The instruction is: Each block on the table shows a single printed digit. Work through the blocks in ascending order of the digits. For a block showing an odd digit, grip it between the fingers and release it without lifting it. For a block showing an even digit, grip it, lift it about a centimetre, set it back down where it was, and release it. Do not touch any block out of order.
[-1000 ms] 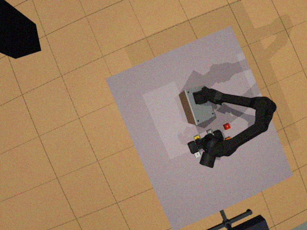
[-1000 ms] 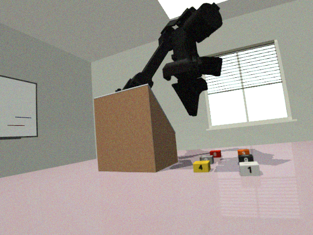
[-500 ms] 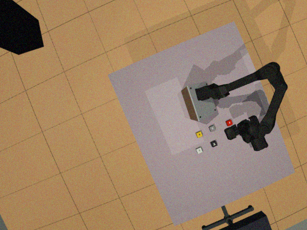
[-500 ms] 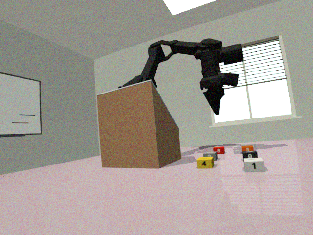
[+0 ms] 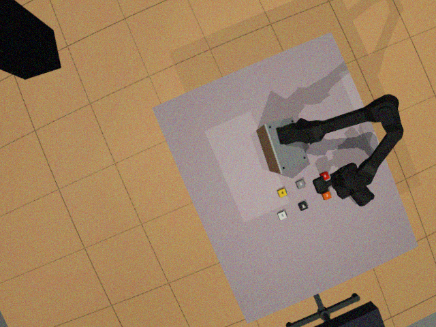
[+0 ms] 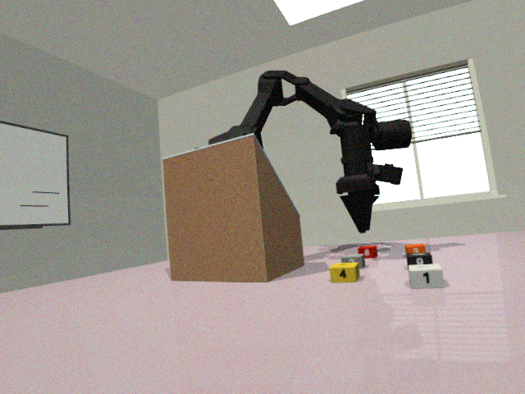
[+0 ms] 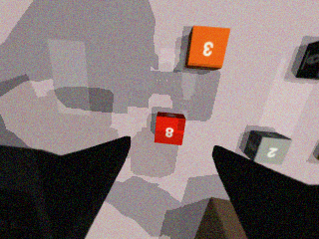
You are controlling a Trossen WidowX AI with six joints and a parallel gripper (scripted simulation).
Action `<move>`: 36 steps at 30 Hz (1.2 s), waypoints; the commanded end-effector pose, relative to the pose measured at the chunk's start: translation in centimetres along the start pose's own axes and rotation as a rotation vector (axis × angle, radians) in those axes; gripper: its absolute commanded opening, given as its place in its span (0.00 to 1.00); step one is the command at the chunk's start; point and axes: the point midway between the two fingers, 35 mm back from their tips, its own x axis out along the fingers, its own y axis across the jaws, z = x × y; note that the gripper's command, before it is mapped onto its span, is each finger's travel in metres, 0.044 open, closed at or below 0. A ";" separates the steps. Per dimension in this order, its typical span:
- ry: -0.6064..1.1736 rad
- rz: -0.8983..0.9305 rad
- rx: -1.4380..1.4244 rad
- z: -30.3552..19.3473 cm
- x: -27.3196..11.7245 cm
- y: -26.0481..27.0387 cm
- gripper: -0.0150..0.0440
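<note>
A black robot arm (image 5: 381,148) (image 6: 271,91) is bolted to a box (image 5: 269,151) (image 6: 216,212) with brown sides and a grey top, and bends over a pale pinkish table (image 5: 317,253) (image 6: 212,331); its gripper (image 6: 362,231) (image 7: 170,145) points down, the fingers apart with nothing between them, above the table and near the red block

Six small blocks rest on the table in two rows of three, none touching another

In the row closer to the box are the red block (image 5: 325,176) (image 6: 367,251) (image 7: 169,128), showing an 8, the grey block (image 5: 300,183) (image 6: 353,260) (image 7: 269,148), showing a 2, and the yellow block (image 5: 282,193) (image 6: 344,272), showing a 4

In the other row are the orange block (image 5: 326,195) (image 6: 415,249) (image 7: 207,48), showing a 3, the black block (image 5: 302,205) (image 6: 419,259) (image 7: 309,61), showing a 9, and the white block (image 5: 282,215) (image 6: 426,276), showing a 1

The wrist view looks down past the two dark fingertips: the red block lies below the gap, its 8 upside down, and the orange block sits farther up the view, with the grey block to the right and the black block cut off by the right edge

Around the table is a tan tiled floor (image 5: 88,169); the exterior view shows a whiteboard (image 6: 34,173) on the left wall and a window (image 6: 449,169) with a half-lowered blind behind the arm
</note>
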 end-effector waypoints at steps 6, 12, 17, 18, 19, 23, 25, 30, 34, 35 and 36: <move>-0.017 -0.001 0.003 0.3 1.3 0.0 0.93; -0.017 -0.001 0.003 0.3 2.3 0.0 0.93; -0.017 -0.001 0.003 0.3 3.1 0.0 0.93; -0.017 0.000 0.003 0.3 3.2 0.0 0.93; -0.017 0.000 0.003 0.3 3.4 0.0 0.93; -0.017 0.000 0.003 0.3 4.0 0.0 0.93; -0.017 0.000 0.003 0.3 4.1 0.0 0.93; -0.017 0.000 0.003 0.3 4.1 0.0 0.71; -0.017 0.000 0.003 0.3 4.1 0.0 0.53; -0.017 0.000 0.003 0.3 4.1 0.0 0.49; -0.017 0.000 0.003 0.3 4.1 0.0 0.46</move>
